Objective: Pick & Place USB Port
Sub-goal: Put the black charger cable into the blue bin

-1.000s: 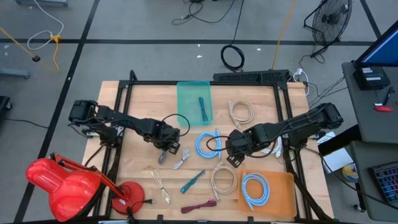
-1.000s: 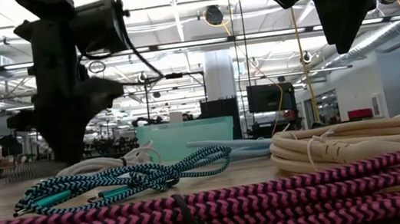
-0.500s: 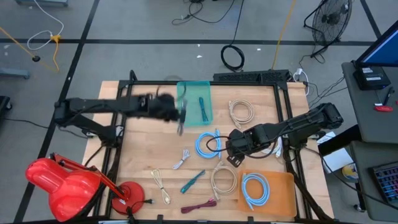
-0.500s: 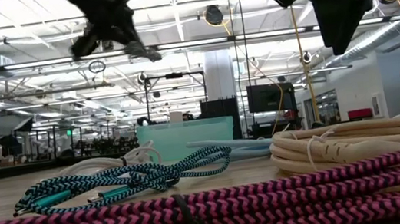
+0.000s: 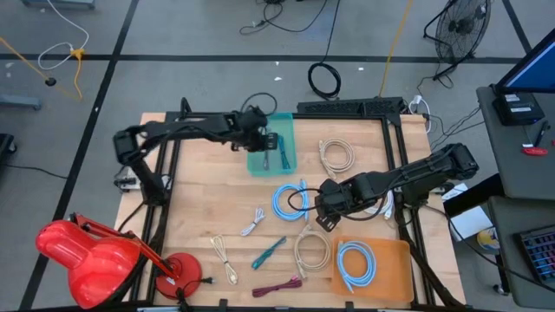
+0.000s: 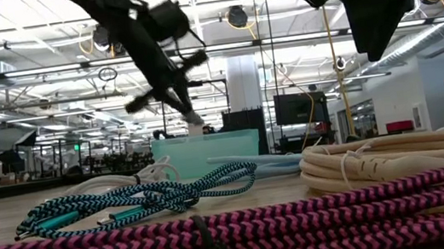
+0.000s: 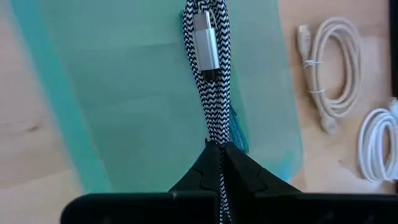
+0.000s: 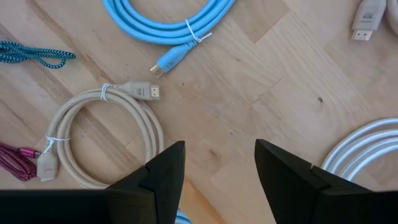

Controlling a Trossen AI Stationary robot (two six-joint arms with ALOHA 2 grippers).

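Note:
My left gripper is shut on a black-and-white braided USB cable, whose silver plug shows over the teal tray at the table's far side. In the low view that gripper hangs just above the tray. A teal cable lies inside the tray. My right gripper is open and hovers at the table's middle right, above a beige coiled cable and touching nothing. My left gripper pinches the braided cable's doubled strands between its two fingers, away from the plug end. The fingers lie along the cable. The cable is lifted clear above the teal tray and stretches ahead of the fingers, with the silver plug at its far end.
Loose cables lie across the table: a blue coil, a beige coil, a grey-white cable, a teal braided one and a magenta one. An orange tray holds a blue coil. A red lamp stands at the near left corner.
My left gripper rose from the table's middle left and swung toward the far edge, carrying the braided cable lifted clear, until it came over the teal tray. It stayed shut on the cable throughout.

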